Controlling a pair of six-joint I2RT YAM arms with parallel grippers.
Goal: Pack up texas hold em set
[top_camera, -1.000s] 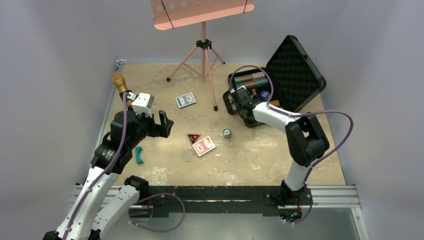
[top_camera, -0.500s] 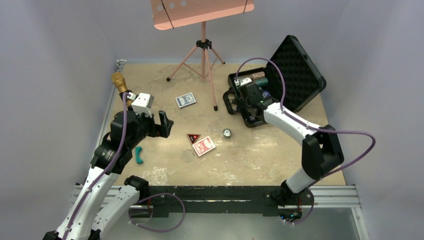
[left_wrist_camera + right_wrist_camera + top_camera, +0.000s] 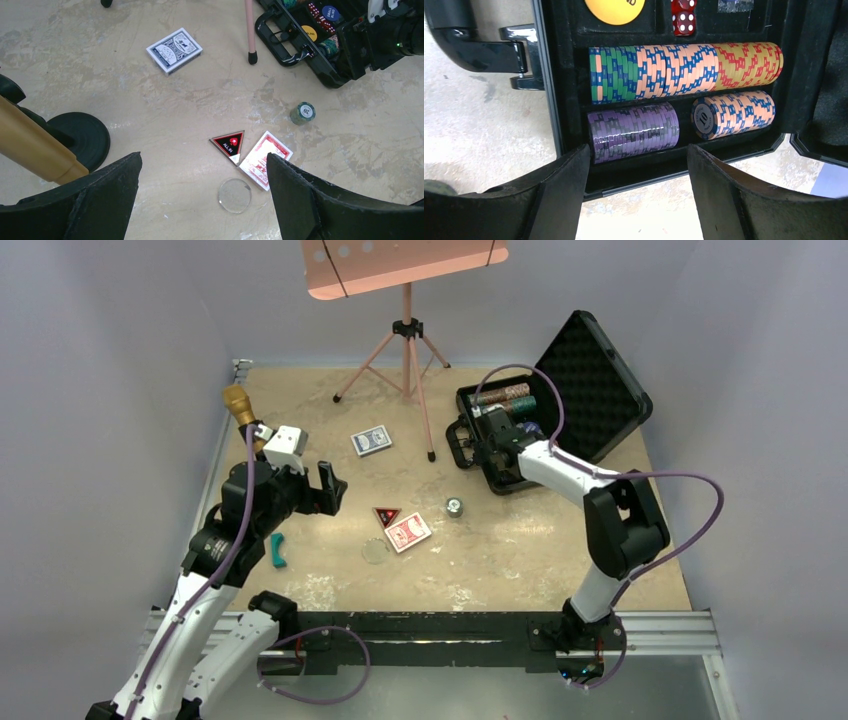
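The right claw [image 3: 636,150] hangs over the open case [image 3: 592,380] at the upper right of the top view. Its fingers are apart with nothing between them, just above the rows of striped chips [image 3: 684,62] seated in the tray. The left claw [image 3: 202,162] hovers at the left, spread wide and holding nothing. Out on the counter [image 3: 520,560] lie a short chip stack [image 3: 302,113], the red deck [image 3: 264,159] with the triangular button [image 3: 229,145] just beside it, and the blue deck [image 3: 174,50] further up. Packing looks partway done. Next, I judge, a claw must come down on one loose piece, likely the chip stack nearest the case, and close squarely across it.
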